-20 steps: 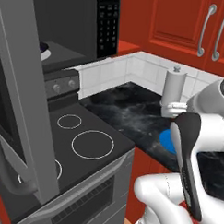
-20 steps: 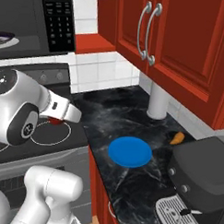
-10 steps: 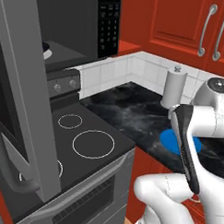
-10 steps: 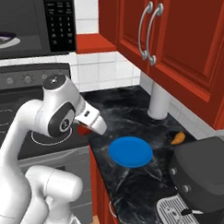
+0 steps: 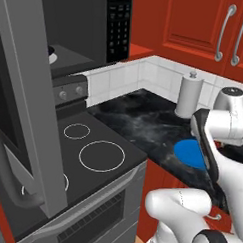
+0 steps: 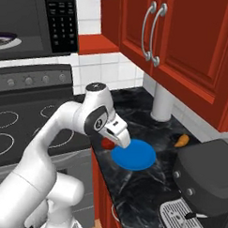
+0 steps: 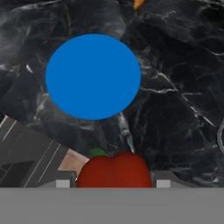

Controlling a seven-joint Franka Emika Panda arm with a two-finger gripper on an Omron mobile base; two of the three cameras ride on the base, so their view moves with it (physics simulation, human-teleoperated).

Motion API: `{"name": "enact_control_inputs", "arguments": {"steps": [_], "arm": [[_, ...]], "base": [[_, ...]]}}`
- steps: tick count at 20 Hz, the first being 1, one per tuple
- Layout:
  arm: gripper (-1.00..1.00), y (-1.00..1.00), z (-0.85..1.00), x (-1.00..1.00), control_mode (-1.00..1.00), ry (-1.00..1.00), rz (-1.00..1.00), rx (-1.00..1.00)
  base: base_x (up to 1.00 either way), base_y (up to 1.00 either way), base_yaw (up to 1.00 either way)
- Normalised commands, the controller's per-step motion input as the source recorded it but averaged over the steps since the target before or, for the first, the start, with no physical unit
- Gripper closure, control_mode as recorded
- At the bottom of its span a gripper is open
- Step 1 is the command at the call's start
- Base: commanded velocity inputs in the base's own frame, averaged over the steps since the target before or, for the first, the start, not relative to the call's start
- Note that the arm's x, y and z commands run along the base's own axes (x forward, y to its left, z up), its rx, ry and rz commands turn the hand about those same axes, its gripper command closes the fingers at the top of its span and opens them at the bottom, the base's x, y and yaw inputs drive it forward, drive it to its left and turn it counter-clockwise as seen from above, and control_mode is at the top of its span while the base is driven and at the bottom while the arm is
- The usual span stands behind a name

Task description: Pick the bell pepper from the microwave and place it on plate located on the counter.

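The jaws grip the bell pepper [image 7: 114, 169] between them. Over the last second the arm has swung it off the stove [image 6: 21, 126] side to the tabletop's [image 6: 131, 192] front edge, just beside the plate [image 6: 133, 155]. The carry looks nearly finished; lowering onto the plate remains.

microwave [image 5: 72, 31] door open | plate [image 5: 189, 152] on counter [image 5: 138, 119], partly behind arm | stove [image 5: 87, 152] left

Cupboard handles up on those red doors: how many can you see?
2: both curved silver handles hang side by side where two red upper cabinet doors meet, above the counter. More may lie outside the pictures.
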Motion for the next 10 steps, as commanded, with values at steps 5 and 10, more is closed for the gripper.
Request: {"name": "enact_control_inputs", "arguments": {"steps": [5, 10], "arm": [[1.00, -0.21, -0.44, 0.39, -1.00, 0.09, -0.02, 0.00], [1.00, -0.09, -0.43, 0.49, -1.00, 0.07, -0.01, 0.00]], "base": [[0.00, 0.00, 0.00], [0.00, 0.00, 0.00]]}}
